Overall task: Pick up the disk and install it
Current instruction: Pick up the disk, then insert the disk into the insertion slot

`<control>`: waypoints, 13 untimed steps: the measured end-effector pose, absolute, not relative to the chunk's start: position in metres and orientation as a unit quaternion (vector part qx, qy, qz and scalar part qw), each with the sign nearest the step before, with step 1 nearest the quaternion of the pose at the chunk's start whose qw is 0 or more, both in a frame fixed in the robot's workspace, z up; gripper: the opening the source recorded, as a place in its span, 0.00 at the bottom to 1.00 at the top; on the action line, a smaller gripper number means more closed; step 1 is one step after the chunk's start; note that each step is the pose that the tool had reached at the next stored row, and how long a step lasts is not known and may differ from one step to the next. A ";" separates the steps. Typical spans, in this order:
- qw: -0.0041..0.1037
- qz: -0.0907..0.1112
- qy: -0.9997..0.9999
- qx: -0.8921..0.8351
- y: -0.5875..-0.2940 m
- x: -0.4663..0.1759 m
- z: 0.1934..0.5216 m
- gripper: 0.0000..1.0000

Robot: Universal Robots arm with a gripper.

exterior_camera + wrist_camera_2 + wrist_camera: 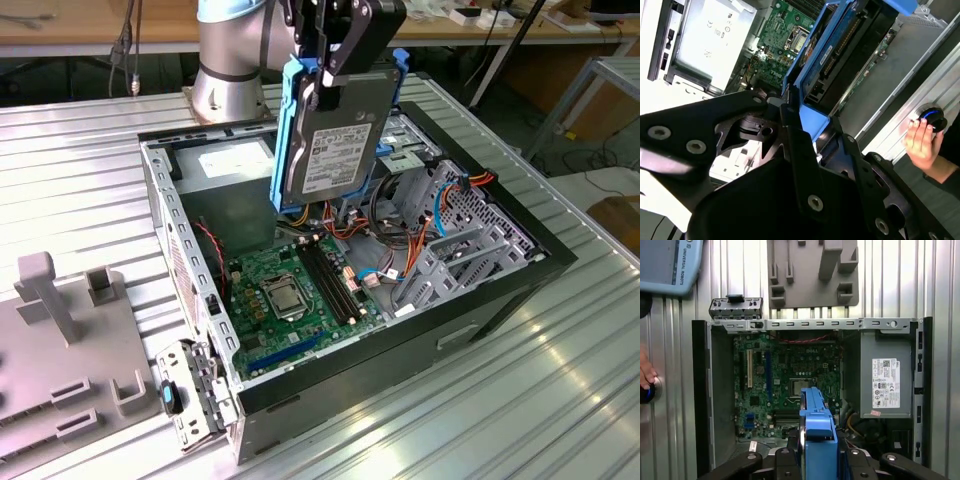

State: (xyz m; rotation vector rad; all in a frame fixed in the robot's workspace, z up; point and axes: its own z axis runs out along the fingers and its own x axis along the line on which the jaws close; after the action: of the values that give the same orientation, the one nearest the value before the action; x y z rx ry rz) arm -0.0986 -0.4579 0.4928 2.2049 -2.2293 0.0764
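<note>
Overhead, so to speak, the ribbed metal table point(560, 380) carries the open computer case point(480, 300), which lies on its side. Inside the case sit the grey power-supply box point(225, 165) and the green motherboard point(285, 290). Above the case's open middle hangs the disk point(335, 135), on edge, pinched at its upper end by the gripper point(325, 70). Beside the case, a hand point(921, 142) rests on a blue button point(932, 116).
</note>
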 end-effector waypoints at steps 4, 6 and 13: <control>0.003 0.024 -0.711 0.703 -0.458 -0.098 0.493 0.37; 0.003 0.024 -0.711 0.703 -0.458 -0.098 0.493 0.37; 0.003 0.024 -0.711 0.703 -0.458 -0.098 0.493 0.37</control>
State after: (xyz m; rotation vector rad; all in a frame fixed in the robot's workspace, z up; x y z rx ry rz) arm -0.0983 -0.4579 0.4928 2.2051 -2.2292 0.0764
